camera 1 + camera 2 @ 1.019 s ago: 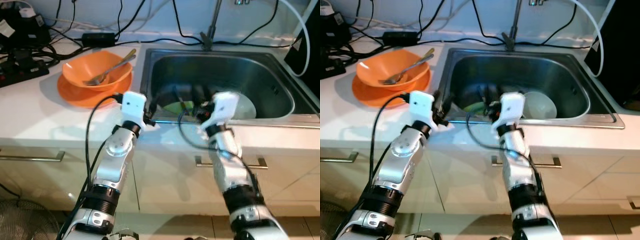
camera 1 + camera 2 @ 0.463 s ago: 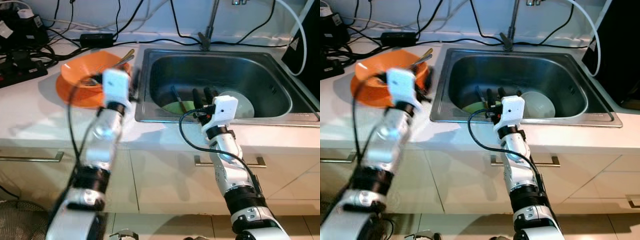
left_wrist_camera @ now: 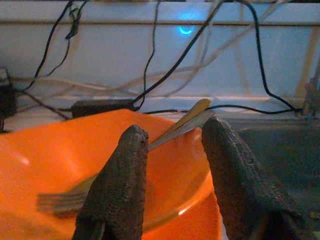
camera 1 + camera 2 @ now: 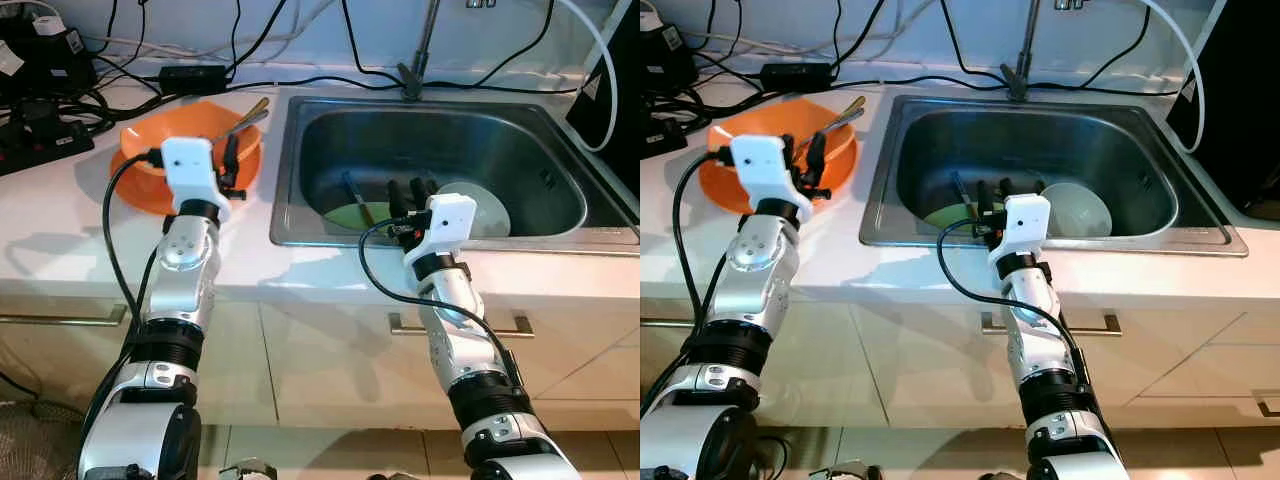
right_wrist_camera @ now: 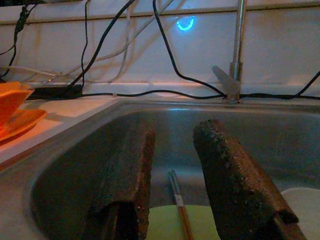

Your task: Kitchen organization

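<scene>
Orange bowl (image 4: 205, 155) on the white counter (image 4: 60, 225), just left of the sink (image 4: 560, 190), nested on an orange plate (image 4: 135, 190). A fork (image 3: 65, 197) lies inside it, tines down in the hollow, its handle running up over the far rim beside a second metal handle. The bowl looks like rigid, light plastic with a smooth, probably slippery glaze; the sensible hold is a pinch across its rim, one finger inside and one outside. The loose cutlery would likely slide or rattle if the bowl is tilted, so it is better lifted out first by its raised handle ends.

Left gripper (image 3: 172, 165), fingers spread apart and empty, poised at the bowl's near rim, with the handles seen in the gap between its fingers.

Right gripper (image 5: 172, 165), also parted and holding nothing, hangs over the sink's front edge. Below it lie a green plate (image 4: 355, 213) with a pair of chopsticks (image 5: 179, 212) across it, and a white bowl (image 4: 1080, 208) just beside; the white one may be ceramic, heavier and breakable. Cables (image 4: 330, 78) run along the back wall.
</scene>
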`<state>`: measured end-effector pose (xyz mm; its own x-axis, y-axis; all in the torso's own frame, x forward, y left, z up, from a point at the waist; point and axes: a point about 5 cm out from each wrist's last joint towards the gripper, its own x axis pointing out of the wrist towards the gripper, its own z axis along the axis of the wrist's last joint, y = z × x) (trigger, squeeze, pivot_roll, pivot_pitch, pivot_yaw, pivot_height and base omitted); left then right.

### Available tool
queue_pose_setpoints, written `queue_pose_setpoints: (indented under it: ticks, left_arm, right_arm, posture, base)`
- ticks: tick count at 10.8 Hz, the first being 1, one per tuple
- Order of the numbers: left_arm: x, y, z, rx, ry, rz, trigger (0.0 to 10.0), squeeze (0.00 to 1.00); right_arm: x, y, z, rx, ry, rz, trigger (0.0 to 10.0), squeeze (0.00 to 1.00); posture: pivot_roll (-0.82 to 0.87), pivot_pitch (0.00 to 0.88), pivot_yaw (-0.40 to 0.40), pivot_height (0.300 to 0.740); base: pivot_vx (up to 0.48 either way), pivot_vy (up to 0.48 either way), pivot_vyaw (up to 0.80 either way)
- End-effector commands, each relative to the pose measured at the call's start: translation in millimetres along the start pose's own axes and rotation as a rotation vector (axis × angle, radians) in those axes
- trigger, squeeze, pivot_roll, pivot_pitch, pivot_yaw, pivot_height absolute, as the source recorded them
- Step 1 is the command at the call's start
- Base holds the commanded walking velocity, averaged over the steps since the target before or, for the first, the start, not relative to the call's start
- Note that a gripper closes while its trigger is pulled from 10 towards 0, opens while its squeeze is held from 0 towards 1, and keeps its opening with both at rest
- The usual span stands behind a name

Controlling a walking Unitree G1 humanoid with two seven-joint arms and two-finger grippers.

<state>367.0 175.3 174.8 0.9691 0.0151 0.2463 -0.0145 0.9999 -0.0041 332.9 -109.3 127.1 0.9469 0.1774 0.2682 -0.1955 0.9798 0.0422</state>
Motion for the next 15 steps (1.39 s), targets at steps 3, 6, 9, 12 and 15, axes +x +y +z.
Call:
queue_pose_setpoints:
  ticks: [3, 6, 9, 12, 15]
  left_arm:
    - [-4.9, 16.6, -4.0, -0.097, 0.02, 0.065, 10.0, 0.0]
    - [-8.4, 31.1, -4.6, -0.199, 0.03, 0.12, 10.0, 0.0]
    - [-5.0, 44.9, 11.6, -0.185, -0.014, 0.145, 10.0, 0.0]
    - [-3.1, 71.1, 22.2, -0.187, -0.029, 0.2, 10.0, 0.0]
    - [1.8, 43.8, 40.8, -0.15, -0.093, 0.016, 10.0, 0.0]
  right_arm:
    - [4.6, 1.6, 2.0, -0.007, -0.003, 0.014, 10.0, 0.0]
    - [5.6, 2.6, 1.7, -0.011, 0.003, 0.022, 10.0, 0.0]
    - [7.5, 2.9, 1.6, -0.011, 0.007, 0.024, 10.0, 0.0]
    - [8.9, 3.2, 0.9, -0.009, 0.012, 0.021, 10.0, 0.0]
    - [8.7, 2.0, 0.1, -0.008, 0.013, 0.013, 10.0, 0.0]
  posture:
    - [0.09, 0.0, -0.002, 0.74]
    - [0.09, 0.0, -0.007, 0.74]
    - [0.1, 0.0, -0.012, 0.74]
    - [0.1, 0.0, -0.009, 0.74]
    - [0.1, 0.0, -0.005, 0.74]
  base:
    - [0.0, 0.0, 0.0]
    - [0.0, 0.0, 0.0]
    - [0.0, 0.0, 0.0]
    - [0.0, 0.0, 0.0]
    - [0.0, 0.0, 0.0]
